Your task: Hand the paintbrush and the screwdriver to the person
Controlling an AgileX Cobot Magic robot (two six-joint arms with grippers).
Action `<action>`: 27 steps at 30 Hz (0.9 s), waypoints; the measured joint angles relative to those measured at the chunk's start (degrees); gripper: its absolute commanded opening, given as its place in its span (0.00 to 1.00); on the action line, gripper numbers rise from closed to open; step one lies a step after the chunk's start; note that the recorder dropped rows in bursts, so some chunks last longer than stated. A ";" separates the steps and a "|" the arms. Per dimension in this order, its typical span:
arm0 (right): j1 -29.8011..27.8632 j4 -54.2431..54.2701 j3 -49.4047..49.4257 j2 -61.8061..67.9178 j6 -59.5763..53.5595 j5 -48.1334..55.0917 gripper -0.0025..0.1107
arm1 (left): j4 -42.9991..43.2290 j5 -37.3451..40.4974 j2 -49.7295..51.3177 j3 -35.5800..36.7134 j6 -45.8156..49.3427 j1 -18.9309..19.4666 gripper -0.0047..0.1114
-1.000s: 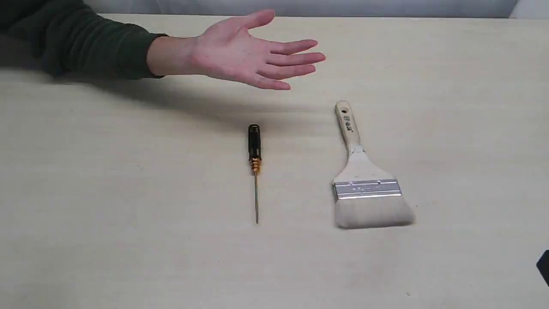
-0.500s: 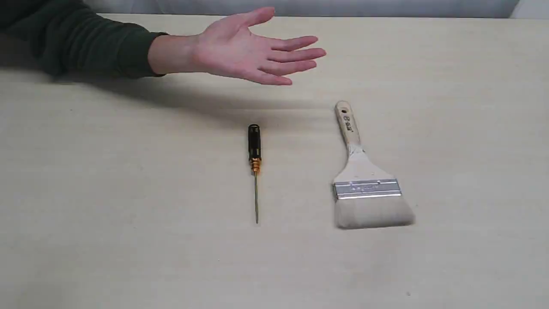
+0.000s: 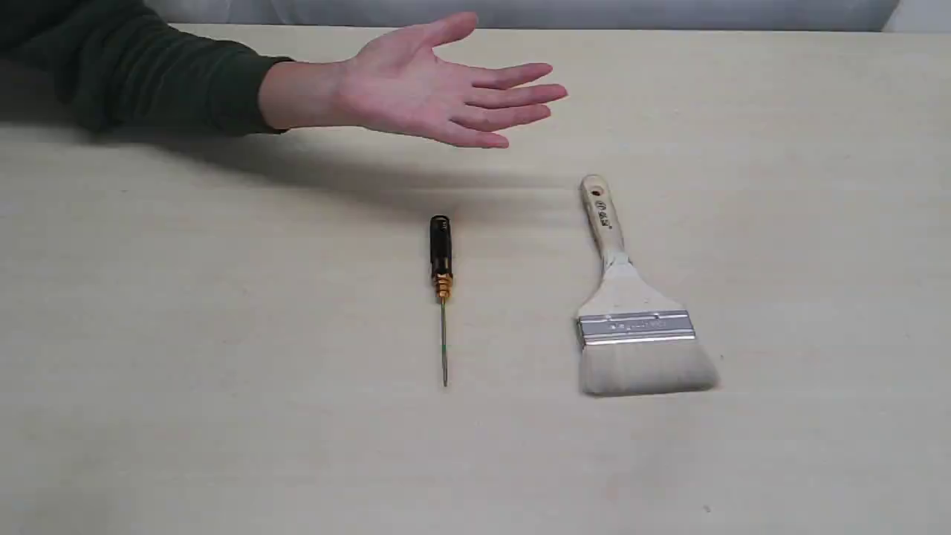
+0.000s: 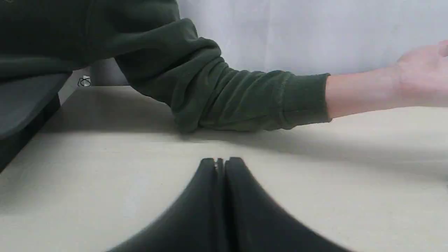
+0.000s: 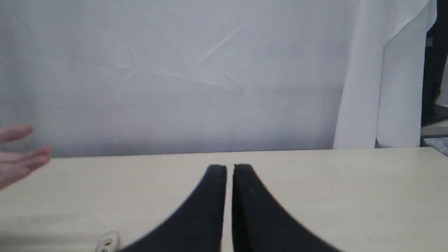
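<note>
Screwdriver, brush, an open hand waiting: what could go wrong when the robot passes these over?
The screwdriver is slim and lies flat; a grasp could roll it.
Its thin shaft points away from the hand; swung round, it might poke the skin.
The brush is wide; only its handle looks easy to pinch.

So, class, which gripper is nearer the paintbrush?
Right, probably. The right gripper has the paintbrush handle's end beside it; the left gripper faces the person's sleeve, no brush in view.

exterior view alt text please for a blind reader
A person's open hand, palm up, hovers over the far side of a pale table. Nearer the camera, a screwdriver and a wide paintbrush lie side by side, untouched.
</note>
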 measured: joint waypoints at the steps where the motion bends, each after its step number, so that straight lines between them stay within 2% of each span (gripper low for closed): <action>1: 0.00 1.48 0.00 0.00 0.00 -0.31 0.06 | 0.00 0.00 0.00 0.00 0.00 0.00 0.04; 6: 0.00 6.29 0.00 0.00 0.00 -0.76 0.06 | 0.00 0.00 0.00 0.00 0.00 0.00 0.04; 22: 0.00 10.03 0.00 0.00 0.00 -1.28 0.06 | 0.00 0.00 0.00 0.00 0.00 0.00 0.04; 27: 0.00 10.51 -4.01 0.00 2.27 -1.04 0.06 | 0.00 0.00 0.00 0.00 0.00 0.00 0.04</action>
